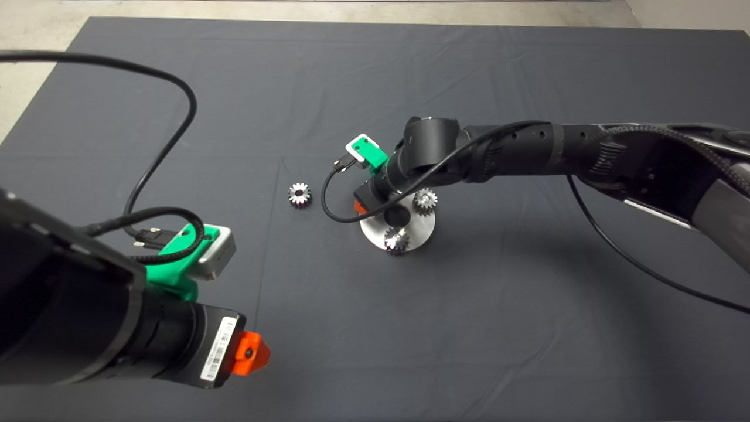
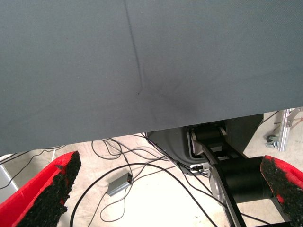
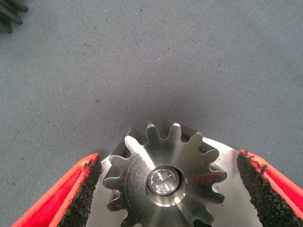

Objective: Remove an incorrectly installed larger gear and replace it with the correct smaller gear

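From above, the right gripper (image 1: 368,205) reaches in from the right and hangs over the back-left part of a round silver plate (image 1: 423,232) in the middle of the dark mat (image 1: 469,328). Two small shiny gears sit on the plate, one at its back edge (image 1: 425,201) and one at its front edge (image 1: 396,240). The arm hides what is under the gripper.

The right wrist view shows that hidden part. The larger gear (image 3: 163,182) sits on the plate on a bright pin (image 3: 164,181). The two red fingers (image 3: 83,194) stand wide, one on each side of the gear. The pads are near its teeth but do not touch them.

The smaller gear (image 1: 299,194) lies alone on the mat, to the left of the plate and well apart from it. Bare mat lies all around it.

The left gripper (image 1: 249,353) waits at the lower left, above the mat's near edge. Its wrist view shows its fingers (image 2: 49,194) spread wide and holding nothing. That view also shows the floor past the mat, with cables (image 2: 142,179) and a small grey box (image 2: 119,183).

Most of the mat behind the plate and on its right is bare.
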